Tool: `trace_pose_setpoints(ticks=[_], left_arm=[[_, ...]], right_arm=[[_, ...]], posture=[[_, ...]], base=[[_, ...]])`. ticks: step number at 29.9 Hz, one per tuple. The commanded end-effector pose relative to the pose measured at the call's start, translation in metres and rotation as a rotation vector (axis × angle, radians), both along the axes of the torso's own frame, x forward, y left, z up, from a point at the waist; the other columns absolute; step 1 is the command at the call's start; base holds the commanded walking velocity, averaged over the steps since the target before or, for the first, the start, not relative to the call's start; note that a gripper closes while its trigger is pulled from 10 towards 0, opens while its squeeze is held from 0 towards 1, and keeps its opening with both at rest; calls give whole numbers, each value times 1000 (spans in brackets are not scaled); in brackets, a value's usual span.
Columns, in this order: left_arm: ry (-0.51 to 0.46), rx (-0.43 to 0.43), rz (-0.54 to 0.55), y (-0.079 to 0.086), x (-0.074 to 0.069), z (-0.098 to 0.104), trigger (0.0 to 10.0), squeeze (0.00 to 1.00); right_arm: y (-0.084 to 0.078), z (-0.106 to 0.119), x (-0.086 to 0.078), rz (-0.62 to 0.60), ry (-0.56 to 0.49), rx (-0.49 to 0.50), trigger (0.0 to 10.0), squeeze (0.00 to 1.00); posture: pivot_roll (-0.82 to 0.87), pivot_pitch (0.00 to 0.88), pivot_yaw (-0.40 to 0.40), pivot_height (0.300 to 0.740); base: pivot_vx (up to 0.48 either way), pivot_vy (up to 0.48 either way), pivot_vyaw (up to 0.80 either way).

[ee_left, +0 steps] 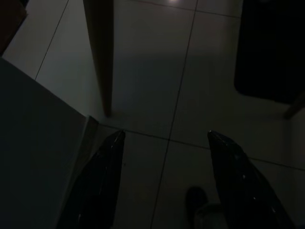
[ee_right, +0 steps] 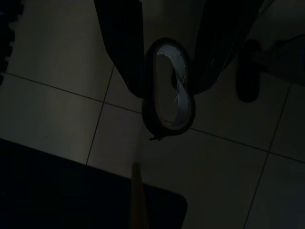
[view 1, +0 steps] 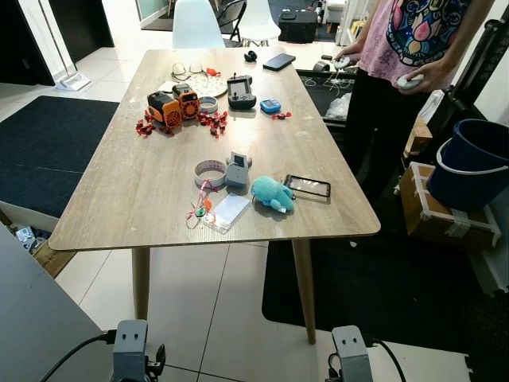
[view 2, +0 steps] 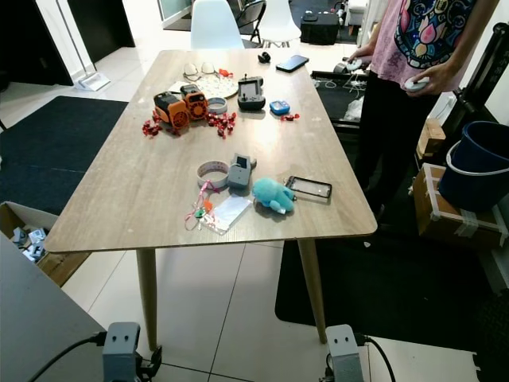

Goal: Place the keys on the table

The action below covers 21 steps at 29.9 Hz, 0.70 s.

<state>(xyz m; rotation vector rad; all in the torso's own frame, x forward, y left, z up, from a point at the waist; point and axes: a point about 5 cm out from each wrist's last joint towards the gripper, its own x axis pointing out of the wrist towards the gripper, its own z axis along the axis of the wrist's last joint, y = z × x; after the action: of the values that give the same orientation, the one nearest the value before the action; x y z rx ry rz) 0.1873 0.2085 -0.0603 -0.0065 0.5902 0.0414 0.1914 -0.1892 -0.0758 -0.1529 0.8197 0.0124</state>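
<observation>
Both eye views look forward and down from the robot's head, standing off the near short end of the wooden surface (view 1: 151, 191), whose top runs from the lower middle of the frame to the upper middle. They share nearly the whole scene; the right eye view sits slightly to one side, so a person (view 2: 413, 56) stands in the upper right of each.

The left wrist view looks down, close to the tiled floor (ee_left: 157, 95), along its pincer (ee_left: 164, 183), with a surface leg (ee_left: 100, 52) at upper left. The right wrist view also faces the dark floor (ee_right: 57, 109).
</observation>
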Motion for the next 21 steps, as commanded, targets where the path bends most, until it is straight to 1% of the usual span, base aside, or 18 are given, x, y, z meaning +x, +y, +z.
trace_pose_setpoints(ticks=[1,4,6,8,11,16,18,21], left_arm=[[32,20,11,3,-4,-3,10000,0],[37,20,10,2,-5,-4,10000,0],[42,17,13,0,-7,-5,10000,0],[42,6,22,-3,-9,-7,10000,0],[40,4,23,-4,-9,-7,10000,0],[41,-5,26,-8,-10,-8,10000,0],[45,-9,29,-11,-11,-9,10000,0],[48,-10,32,-12,-11,-9,10000,0]], right_arm=[[0,-2,-4,-10,19,7,10000,0],[1,-2,-3,-7,16,17,10000,0],[6,-2,-2,21,11,48,10000,0],[8,-2,-2,45,16,58,10000,0],[8,-2,-2,57,20,52,10000,0],[9,-1,-1,109,27,29,10000,0],[9,-1,0,136,32,21,10000,0],[8,-1,0,143,32,19,10000,0]], posture=[[103,73,25,740],[97,73,17,740],[87,70,1,740],[83,68,-8,740],[80,67,-15,740],[76,65,-28,740],[75,66,-34,740],[71,65,-34,740]], base=[[0,0,0],[0,0,0],[0,0,0],[0,0,0],[0,0,0],[0,0,0],[0,0,778],[0,0,800]])
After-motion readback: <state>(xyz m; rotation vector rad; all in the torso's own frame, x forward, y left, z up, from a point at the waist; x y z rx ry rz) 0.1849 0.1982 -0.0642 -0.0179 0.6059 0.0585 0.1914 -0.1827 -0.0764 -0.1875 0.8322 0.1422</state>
